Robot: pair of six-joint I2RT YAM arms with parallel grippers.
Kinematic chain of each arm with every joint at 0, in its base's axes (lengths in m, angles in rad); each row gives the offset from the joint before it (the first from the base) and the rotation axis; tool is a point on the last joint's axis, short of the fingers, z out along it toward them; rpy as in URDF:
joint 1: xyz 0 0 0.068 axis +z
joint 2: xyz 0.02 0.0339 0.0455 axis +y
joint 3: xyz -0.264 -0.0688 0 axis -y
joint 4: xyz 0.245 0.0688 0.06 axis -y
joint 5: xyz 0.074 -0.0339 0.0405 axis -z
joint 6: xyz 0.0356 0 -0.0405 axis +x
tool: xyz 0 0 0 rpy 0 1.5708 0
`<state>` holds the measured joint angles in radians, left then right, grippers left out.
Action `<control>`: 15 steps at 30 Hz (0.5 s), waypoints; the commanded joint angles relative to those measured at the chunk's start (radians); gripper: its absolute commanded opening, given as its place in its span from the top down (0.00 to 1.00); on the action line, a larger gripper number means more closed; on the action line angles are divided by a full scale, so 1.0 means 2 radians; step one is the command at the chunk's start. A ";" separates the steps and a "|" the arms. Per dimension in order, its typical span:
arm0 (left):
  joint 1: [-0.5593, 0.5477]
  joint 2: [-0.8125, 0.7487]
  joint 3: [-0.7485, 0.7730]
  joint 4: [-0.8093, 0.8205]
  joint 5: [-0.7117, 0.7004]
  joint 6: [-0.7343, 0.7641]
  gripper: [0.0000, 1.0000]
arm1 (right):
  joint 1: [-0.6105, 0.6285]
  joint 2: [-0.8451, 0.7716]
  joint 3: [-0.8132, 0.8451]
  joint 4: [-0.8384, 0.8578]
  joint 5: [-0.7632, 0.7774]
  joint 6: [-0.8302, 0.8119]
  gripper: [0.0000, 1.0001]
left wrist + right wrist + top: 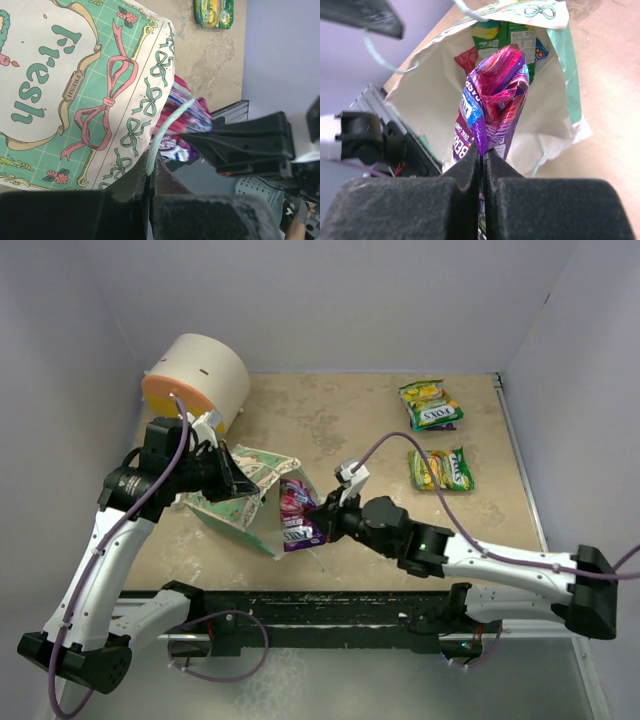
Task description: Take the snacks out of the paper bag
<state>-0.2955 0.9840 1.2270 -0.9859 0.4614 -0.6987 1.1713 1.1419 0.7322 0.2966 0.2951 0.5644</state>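
Right wrist view: the right pincer (482, 156) is seen clenched on the lower edge of the purple packet (495, 95). The packet stands straight ahead of the fingertips, half out of the mouth of the paper bag (427, 105). Beyond it, deeper in the bag, a green packet (487, 35) and a red-pink one (466, 57) lie not yet taken out.

In the left wrist view the left pincer (150, 175) is clamped on the thin string handle (159, 135). By this grip the bag, lying on its side on the worktop (330, 420), is judged to be steadied, with its mouth turned toward the other arm, so that the packet can be drawn out.

A FOX'S packet (430, 405) and a second green packet (442, 470) are laid on the worktop far beyond the right pincer, well apart from the bag. That spot is judged to be where the purple packet is meant to go.
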 commanded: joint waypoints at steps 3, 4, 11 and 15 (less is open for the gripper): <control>0.000 0.005 0.025 0.010 -0.023 0.004 1.00 | 0.003 -0.116 0.030 -0.158 -0.069 -0.110 1.00; 0.000 0.006 0.025 0.006 -0.025 0.007 1.00 | 0.003 -0.125 0.040 -0.188 -0.065 -0.116 1.00; 0.000 0.000 0.019 -0.006 -0.052 0.019 1.00 | 0.002 -0.171 0.109 -0.309 -0.054 -0.135 1.00; 0.000 0.000 0.025 -0.016 -0.072 0.031 1.00 | 0.002 -0.180 0.124 -0.369 0.038 -0.094 1.00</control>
<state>-0.2955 0.9974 1.2346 -1.0134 0.3729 -0.6796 1.1717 0.8146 0.9081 -0.3256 0.2066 0.3401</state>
